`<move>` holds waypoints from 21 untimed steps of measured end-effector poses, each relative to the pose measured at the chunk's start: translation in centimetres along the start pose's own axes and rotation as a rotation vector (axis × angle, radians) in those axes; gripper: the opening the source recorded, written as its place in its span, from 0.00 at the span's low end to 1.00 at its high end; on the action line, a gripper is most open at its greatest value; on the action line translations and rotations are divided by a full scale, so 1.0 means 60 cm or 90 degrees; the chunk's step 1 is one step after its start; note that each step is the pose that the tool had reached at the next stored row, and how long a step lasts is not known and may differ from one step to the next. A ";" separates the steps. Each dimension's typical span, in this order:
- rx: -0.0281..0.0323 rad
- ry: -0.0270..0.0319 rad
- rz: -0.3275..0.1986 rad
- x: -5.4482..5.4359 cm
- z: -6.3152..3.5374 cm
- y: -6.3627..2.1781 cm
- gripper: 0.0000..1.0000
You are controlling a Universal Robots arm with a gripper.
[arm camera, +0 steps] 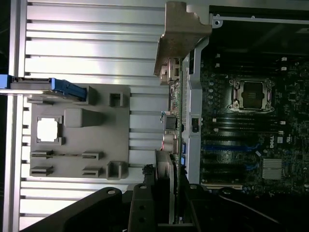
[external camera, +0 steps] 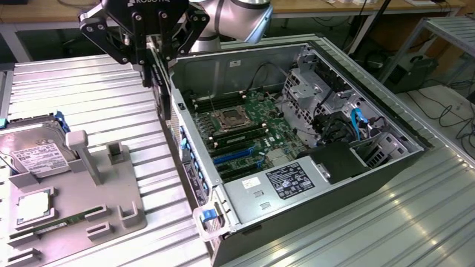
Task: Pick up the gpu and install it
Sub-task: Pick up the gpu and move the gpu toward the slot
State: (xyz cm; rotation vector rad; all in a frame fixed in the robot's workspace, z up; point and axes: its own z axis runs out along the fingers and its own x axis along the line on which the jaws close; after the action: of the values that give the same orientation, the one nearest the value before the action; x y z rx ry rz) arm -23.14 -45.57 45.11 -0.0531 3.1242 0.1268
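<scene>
Over the case wall [arm camera: 194,111], the hand [arm camera: 170,208] grips gpu [arm camera: 175,121].

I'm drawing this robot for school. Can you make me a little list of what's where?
gripper: shut on the gpu
gpu: held on edge by the computer case wall, silver bracket away from the gripper
computer case: open, motherboard showing
gpu installed: not yet
hard drive: on the grey holder, exterior view's left
</scene>
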 end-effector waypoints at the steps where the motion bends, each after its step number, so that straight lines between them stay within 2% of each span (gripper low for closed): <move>1: 0.0000 0.0000 0.000 -0.001 0.000 0.000 0.28; 11: 0.0000 0.0000 0.000 -0.014 0.001 -0.001 0.28; 21: 0.0000 0.0000 0.000 -0.034 0.001 -0.001 0.28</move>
State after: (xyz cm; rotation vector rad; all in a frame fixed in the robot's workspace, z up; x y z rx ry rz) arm -21.09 -45.57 45.05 -0.0531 3.1243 0.1266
